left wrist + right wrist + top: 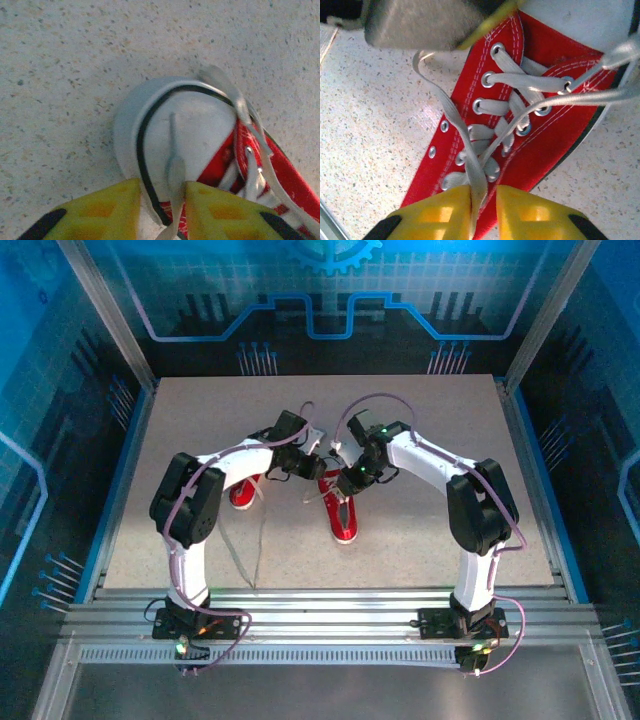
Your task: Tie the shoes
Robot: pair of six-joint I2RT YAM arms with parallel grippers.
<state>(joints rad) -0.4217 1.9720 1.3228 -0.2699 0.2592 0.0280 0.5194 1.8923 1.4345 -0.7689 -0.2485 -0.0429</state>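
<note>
Two red shoes lie mid-table: one [243,493] under the left arm, the other [342,518] in the centre with both grippers over it. My left gripper [306,468] hangs over that shoe's white toe cap [200,125]. Its yellow jaws [162,189] stand narrow around a white lace [175,170], which touches the right finger, with a gap on the left. My right gripper [351,477] sits above the red laced upper [545,145]. Its jaws [484,192] are closer still around the other lace [451,114], which lies against the left finger, and a slit remains.
A loose lace [255,550] from the left shoe trails across the speckled table [430,420] toward the near metal rails [330,605]. A second lace strand [580,100] stretches right across the upper. A blurred grey part [415,25] hangs above the shoe's eyelets.
</note>
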